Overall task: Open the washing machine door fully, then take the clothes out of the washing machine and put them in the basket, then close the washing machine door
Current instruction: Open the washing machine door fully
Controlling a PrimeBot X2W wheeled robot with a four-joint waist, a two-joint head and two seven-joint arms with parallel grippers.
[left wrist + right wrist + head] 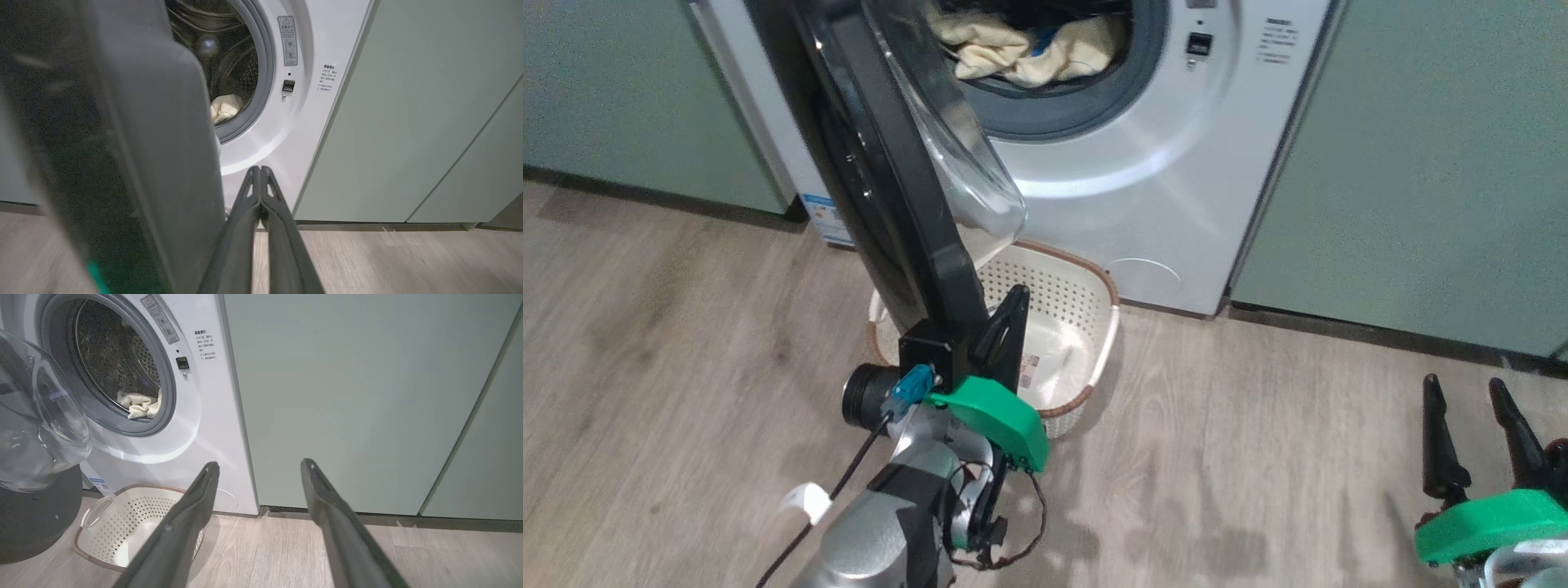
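Observation:
The washing machine (1168, 180) stands with its washing machine door (890, 163) swung out towards me, black rim edge-on and glass bowl (964, 155) facing the drum. Pale-yellow clothes (1029, 53) lie at the drum's mouth, also seen in the wrist views (224, 107) (139, 405). The cream basket (1066, 286) sits on the floor under the door, holding no clothes. My left gripper (1017, 298) is shut, empty, fingers together close against the door's lower inner edge (143, 143). My right gripper (1462, 384) hangs open at the lower right, far from the machine (212, 416).
Sage-green cabinets flank the machine on the left (621, 90) and the right (1421, 163). Wood floor (1258, 457) stretches between the basket and my right gripper. The door overhangs the basket's left half (135, 506).

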